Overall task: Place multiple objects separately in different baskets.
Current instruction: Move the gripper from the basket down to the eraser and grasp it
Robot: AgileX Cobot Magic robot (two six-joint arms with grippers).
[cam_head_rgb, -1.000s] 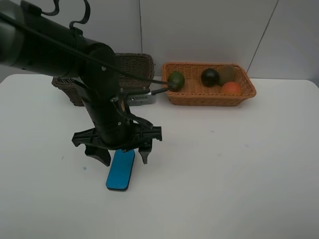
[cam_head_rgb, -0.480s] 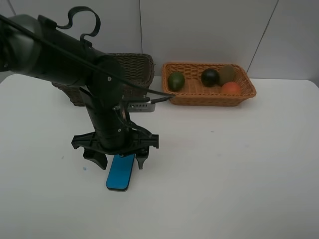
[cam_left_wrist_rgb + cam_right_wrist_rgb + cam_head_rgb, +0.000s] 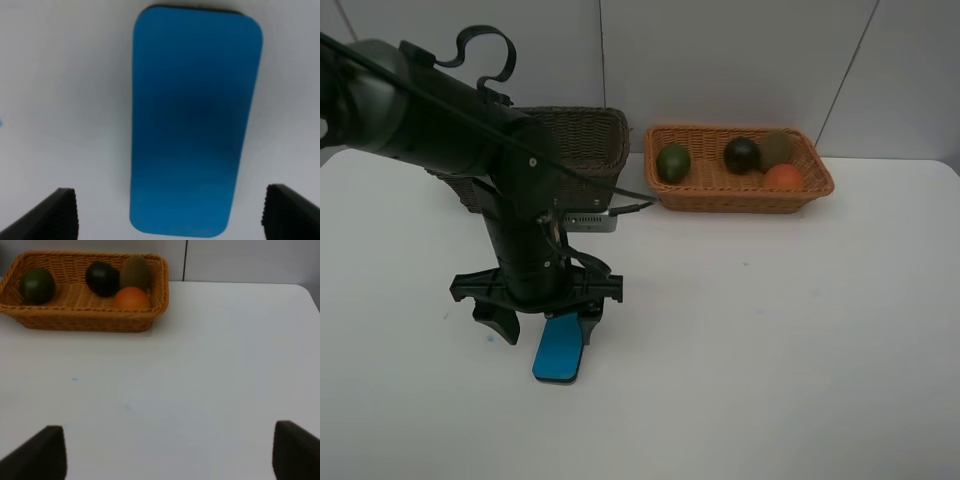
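Left gripper (image 3: 542,322) points straight down at the white table (image 3: 770,330), jaws spread wide, holding nothing. The blue eraser (image 3: 561,352) lies flat on the table directly beneath it. In the exterior high view one fingertip sits on the table side to the eraser's left, the other overlaps the eraser's far end; whether that finger touches it cannot be told. In the left wrist view the eraser (image 3: 195,120) runs lengthwise between the two dark fingertips (image 3: 57,212), clear table showing on both sides of it, no contact visible there.

Right gripper (image 3: 165,455): only its two dark fingertips show at the edges of the right wrist view, far apart, nothing between them but bare table. Spread, empty. Not seen in the exterior high view.

Orange-tan wicker basket (image 3: 665,195) stands at the far side of the table, right of centre. Contents: green oval fruit (image 3: 673,162) at its left end; dark mangosteen (image 3: 741,155) near the middle; brown kiwi (image 3: 776,148) just beside the mangosteen, toward the back wall; orange-red peach (image 3: 783,177) in front of the kiwi, against the near wall. The right wrist view shows the same four in the same arrangement.

Dark brown wicker basket (image 3: 600,140) stands just left of the tan one, deeper walled, largely hidden behind the left arm (image 3: 440,120). Its contents cannot be seen.

The eraser is well apart from both baskets, on the near left part of the table.
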